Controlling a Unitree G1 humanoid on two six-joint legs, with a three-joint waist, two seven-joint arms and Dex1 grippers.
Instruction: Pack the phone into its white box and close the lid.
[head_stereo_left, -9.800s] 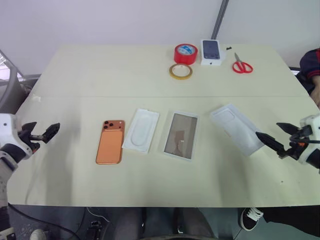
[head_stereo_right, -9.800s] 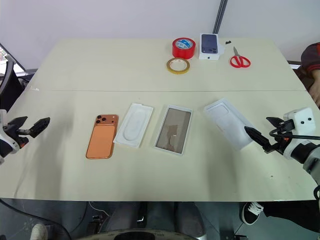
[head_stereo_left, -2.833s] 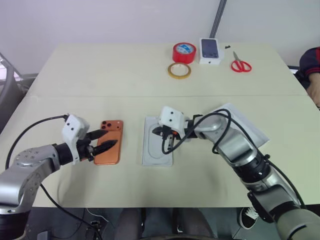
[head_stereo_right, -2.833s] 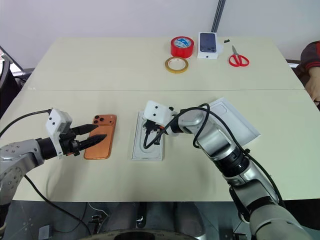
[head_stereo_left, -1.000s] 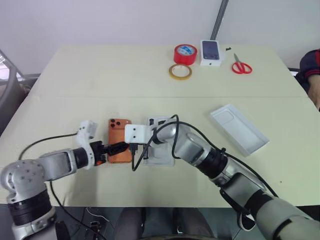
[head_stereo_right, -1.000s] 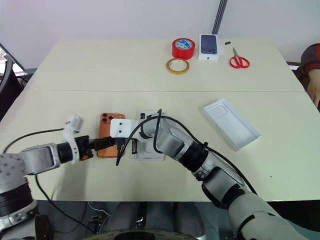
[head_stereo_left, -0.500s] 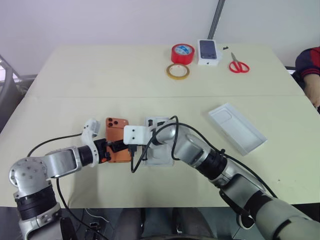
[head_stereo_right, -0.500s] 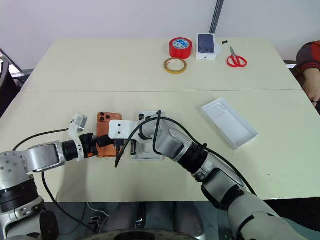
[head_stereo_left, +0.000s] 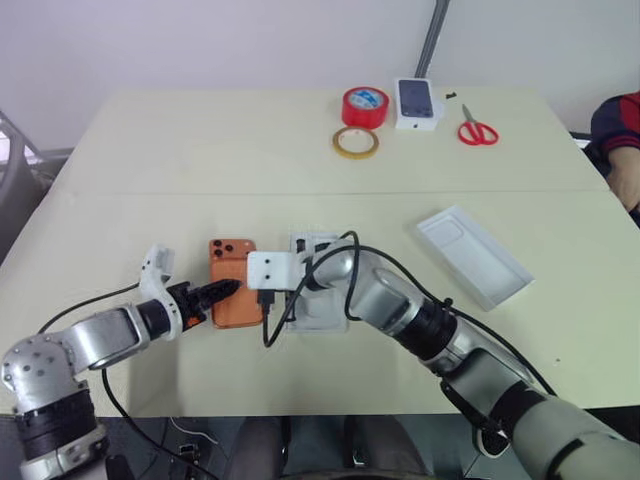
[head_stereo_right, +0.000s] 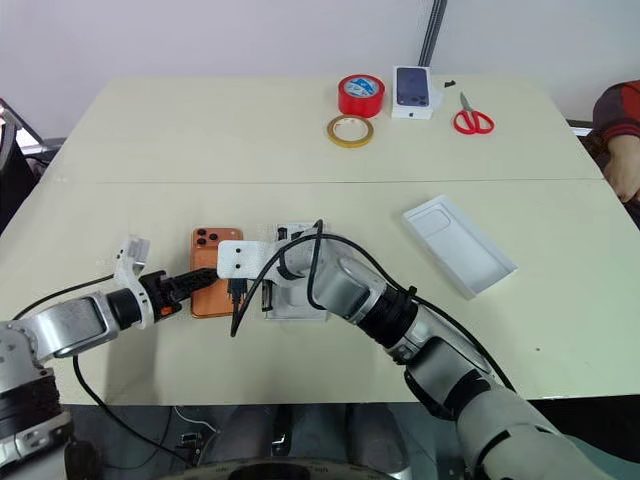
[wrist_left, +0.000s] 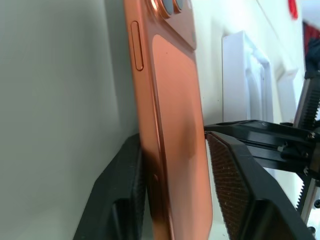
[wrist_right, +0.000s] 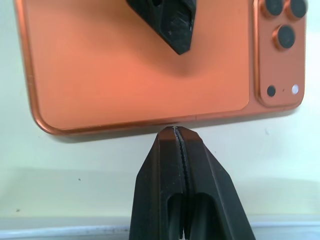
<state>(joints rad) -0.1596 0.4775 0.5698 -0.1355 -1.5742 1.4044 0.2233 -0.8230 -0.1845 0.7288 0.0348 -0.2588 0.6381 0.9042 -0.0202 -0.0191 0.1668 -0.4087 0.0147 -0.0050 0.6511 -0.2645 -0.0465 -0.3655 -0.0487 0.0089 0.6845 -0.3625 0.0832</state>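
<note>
**Phone straddled at its left edge, box waiting alongside**

The phone (head_stereo_left: 233, 284) lies on the table (head_stereo_left: 200, 150), camera cluster at its far end, just left of the white box (head_stereo_left: 318, 300), which sits with a white insert laid in it. The left gripper (head_stereo_left: 222, 291) has its two fingers part-open around the phone's near left edge, one above the back and one at the side, with a gap visible in the left wrist view, so no firm clamp shows. The right gripper (wrist_right: 179, 137) has its fingers pressed together, tips against the phone's right edge, holding nothing. The lid (head_stereo_left: 472, 256) lies hollow side up, well to the right. At the far edge stand red tape (head_stereo_left: 366, 106), a yellow tape ring (head_stereo_left: 357, 142), a small printed box (head_stereo_left: 420, 103) and red scissors (head_stereo_left: 477, 131).
</note>
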